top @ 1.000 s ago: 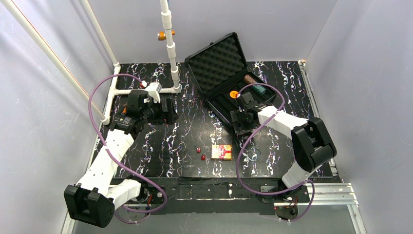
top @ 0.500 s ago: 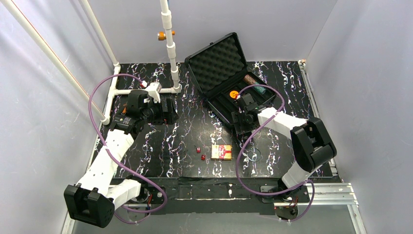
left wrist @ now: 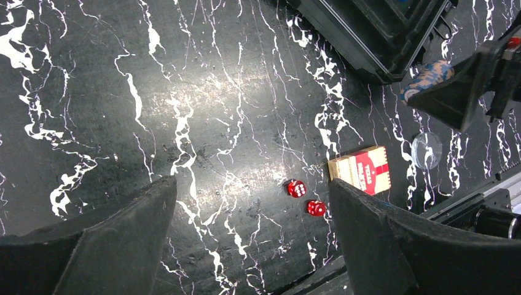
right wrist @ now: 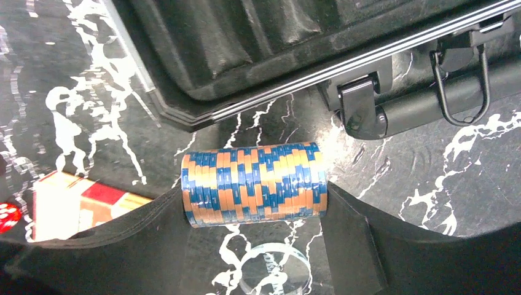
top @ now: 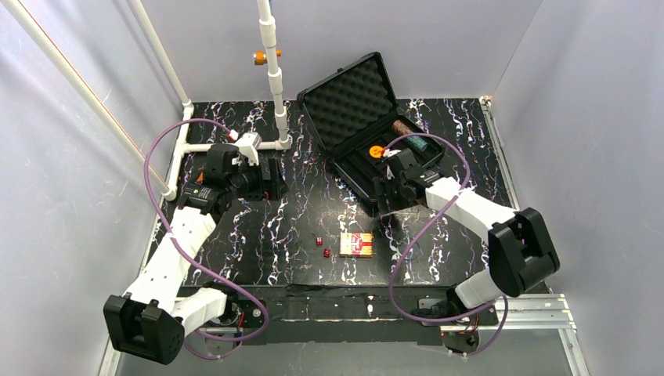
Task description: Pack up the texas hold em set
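Observation:
The black case [top: 344,160] lies open at the back, its foam lid [top: 348,98] raised. An orange disc [top: 377,151] and two chip stacks [top: 411,137] lie inside it. Just in front of the case's front edge [right wrist: 344,61], my right gripper [right wrist: 253,196] is shut on a blue-orange chip stack [right wrist: 253,181], held sideways by its ends; the stack [left wrist: 427,77] also shows in the left wrist view. Two red dice [top: 322,247] and the red-yellow card box [top: 356,244] lie on the table. My left gripper [left wrist: 250,190] hangs open over bare table, left of the dice [left wrist: 297,188].
A clear round disc [right wrist: 274,270] lies flat on the table nearer than the held stack. White pipe framing [top: 274,70] stands at the back left, with a horizontal bar beside my left arm. The case's latches [right wrist: 362,107] face the near side. Walls enclose the table.
My right gripper has closed onto the chip stack and turned a little, and the right arm's elbow has swung out to the right and nearer. The left arm has not moved.

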